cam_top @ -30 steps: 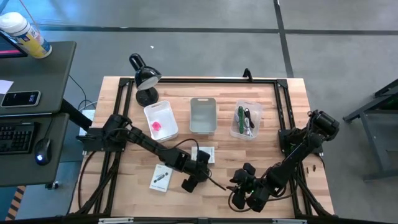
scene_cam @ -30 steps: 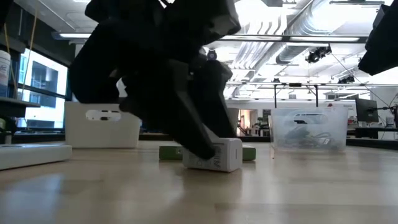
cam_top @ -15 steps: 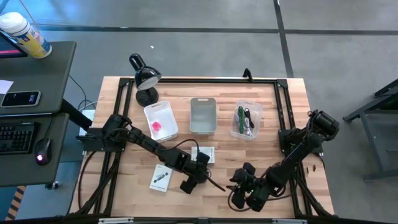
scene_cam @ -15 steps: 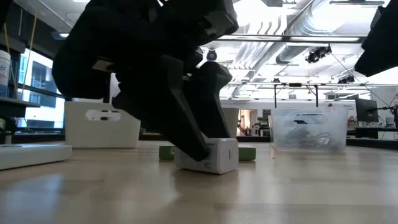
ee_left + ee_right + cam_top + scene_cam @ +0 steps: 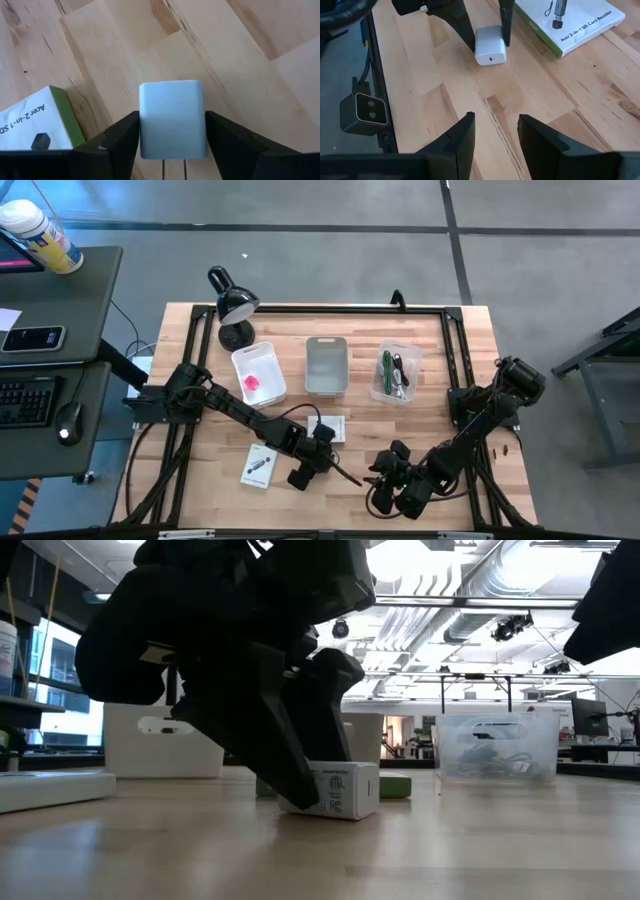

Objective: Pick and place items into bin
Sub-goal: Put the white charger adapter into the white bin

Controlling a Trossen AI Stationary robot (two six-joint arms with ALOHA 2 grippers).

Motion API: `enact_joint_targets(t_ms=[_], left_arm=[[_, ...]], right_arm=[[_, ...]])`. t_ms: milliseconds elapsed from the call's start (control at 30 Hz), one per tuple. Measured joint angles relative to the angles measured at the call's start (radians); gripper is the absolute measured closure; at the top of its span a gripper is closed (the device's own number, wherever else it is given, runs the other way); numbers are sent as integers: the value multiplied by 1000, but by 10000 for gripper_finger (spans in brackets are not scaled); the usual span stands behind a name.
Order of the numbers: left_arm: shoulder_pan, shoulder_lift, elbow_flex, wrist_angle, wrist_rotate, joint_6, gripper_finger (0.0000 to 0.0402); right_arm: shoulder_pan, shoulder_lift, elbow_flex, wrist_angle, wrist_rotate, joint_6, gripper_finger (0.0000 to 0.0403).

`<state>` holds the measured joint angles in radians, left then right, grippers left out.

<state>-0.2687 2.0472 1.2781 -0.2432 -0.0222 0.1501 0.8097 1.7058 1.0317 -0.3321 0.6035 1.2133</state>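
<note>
Working left to right, we note the left pincer point(image 5: 303, 476) low over the front middle of the desk point(image 5: 470, 350), its fingers point(image 5: 125, 137) bracketing the white cube point(image 5: 172, 119). Against the frames from a moment ago the gap has narrowed: the fingers now lie right against the cube's two side faces, and in the low view the cube has slid a little and sits flatter on the wood. We judge the grasp is closing but not yet firm, with the lift still to come. The cube is nearly as wide as long; its slight long axis runs along the pincer's reach, its metal prongs toward the wrist and the small port face, seen from the right wrist, toward the right arm. Just beside it lies a white flat packet point(image 5: 329, 427) with a green edge; a second packet point(image 5: 258, 465) lies further left. At the back stand three bins point(image 5: 326, 364). The right pincer point(image 5: 492, 137) waits near the front right, fingers apart, holding nothing.
</note>
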Motion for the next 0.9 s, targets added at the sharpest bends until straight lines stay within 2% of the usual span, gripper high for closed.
enact_joint_targets(t_ms=[500, 900], left_arm=[[0, 0, 0, 8, -15, 0, 226], [0, 0, 0, 8, 0, -5, 216]], right_arm=[[0, 0, 0, 0, -1, -7, 263], [0, 0, 0, -8, -6, -8, 263]])
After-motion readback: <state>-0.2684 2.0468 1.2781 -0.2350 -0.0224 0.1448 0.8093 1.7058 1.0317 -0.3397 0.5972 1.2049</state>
